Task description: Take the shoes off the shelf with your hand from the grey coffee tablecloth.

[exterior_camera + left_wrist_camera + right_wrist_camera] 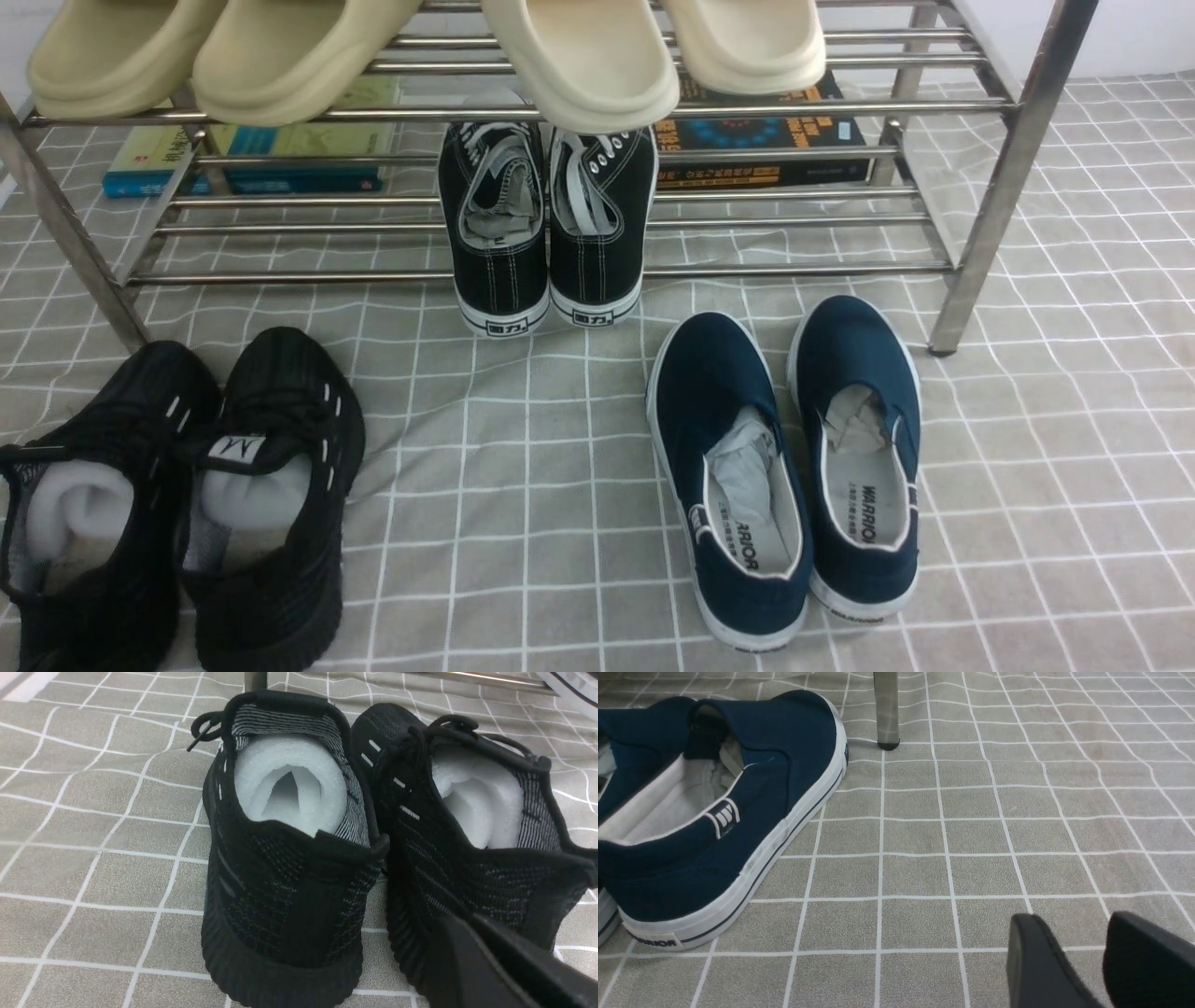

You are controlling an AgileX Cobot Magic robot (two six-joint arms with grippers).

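Note:
The shoes, a pair of all-black knit sneakers (pixel 177 495) with white stuffing and an "M" tongue label, stand side by side on the grey coffee tablecloth (pixel 523 485) at the front left, off the shelf (pixel 990 187). In the left wrist view their heels (pixel 289 858) face me. My left gripper (pixel 472 924) is just behind the right-hand sneaker's heel, with its fingers together and holding nothing. My right gripper (pixel 1073 924) hovers low over bare cloth (pixel 952 835), its fingers slightly apart and empty. Neither gripper shows in the front view.
Black canvas sneakers with white soles (pixel 546 224) sit on the shelf's lower tier, heels overhanging. Navy slip-ons (pixel 794 457) lie on the cloth right of centre and also show in the right wrist view (pixel 714 812), near a shelf leg (pixel 887 714). Beige slippers (pixel 579 56) are on the top tier. Books (pixel 747 131) lie behind.

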